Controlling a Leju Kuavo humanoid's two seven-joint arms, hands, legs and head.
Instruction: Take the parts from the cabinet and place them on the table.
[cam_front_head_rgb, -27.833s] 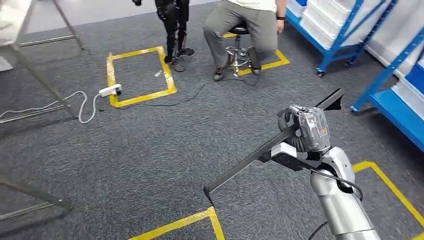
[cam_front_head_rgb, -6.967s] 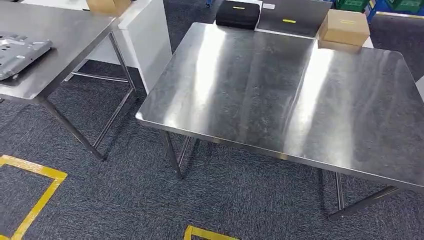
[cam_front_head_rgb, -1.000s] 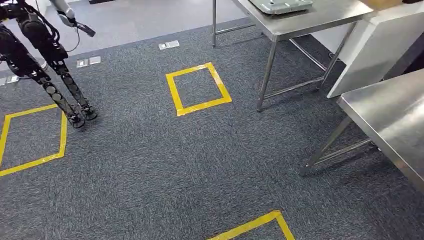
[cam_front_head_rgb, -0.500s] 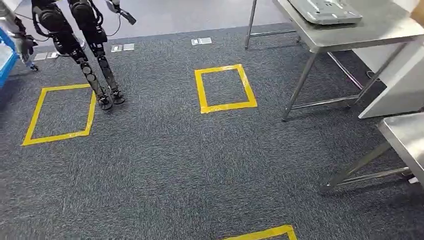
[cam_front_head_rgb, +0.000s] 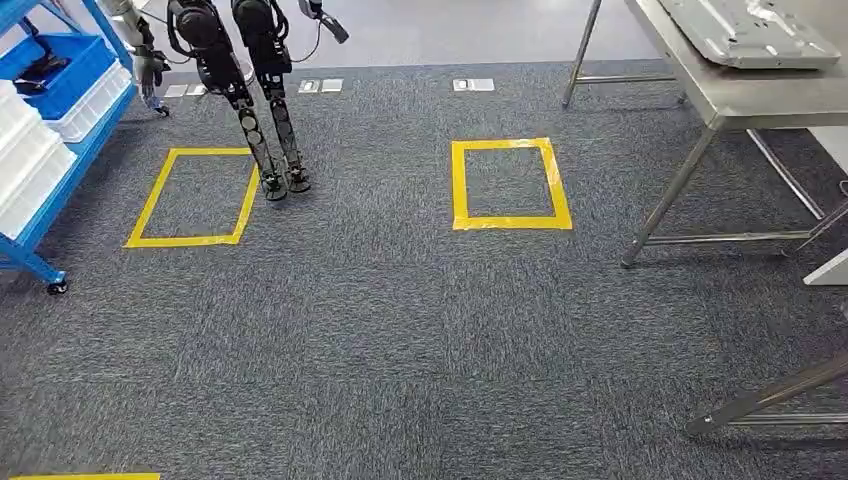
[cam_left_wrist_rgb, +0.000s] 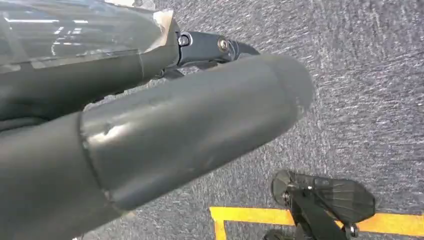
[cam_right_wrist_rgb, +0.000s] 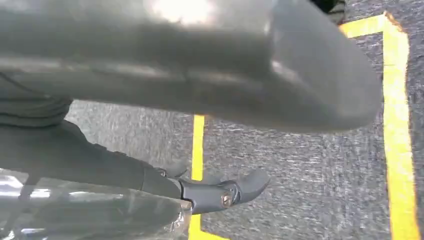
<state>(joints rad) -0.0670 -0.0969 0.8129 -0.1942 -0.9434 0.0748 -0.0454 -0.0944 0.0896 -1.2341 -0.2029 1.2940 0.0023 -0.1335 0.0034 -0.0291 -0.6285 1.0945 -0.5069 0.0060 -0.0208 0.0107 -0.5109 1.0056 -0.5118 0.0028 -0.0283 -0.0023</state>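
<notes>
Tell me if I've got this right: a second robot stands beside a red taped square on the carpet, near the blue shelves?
Not quite: the taped square is yellow, as the head view shows. The second robot does stand beside it, near the blue shelves.

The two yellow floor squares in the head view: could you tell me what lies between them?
Bare grey carpet; another robot's feet stand by the left square, away from the right square.
</notes>
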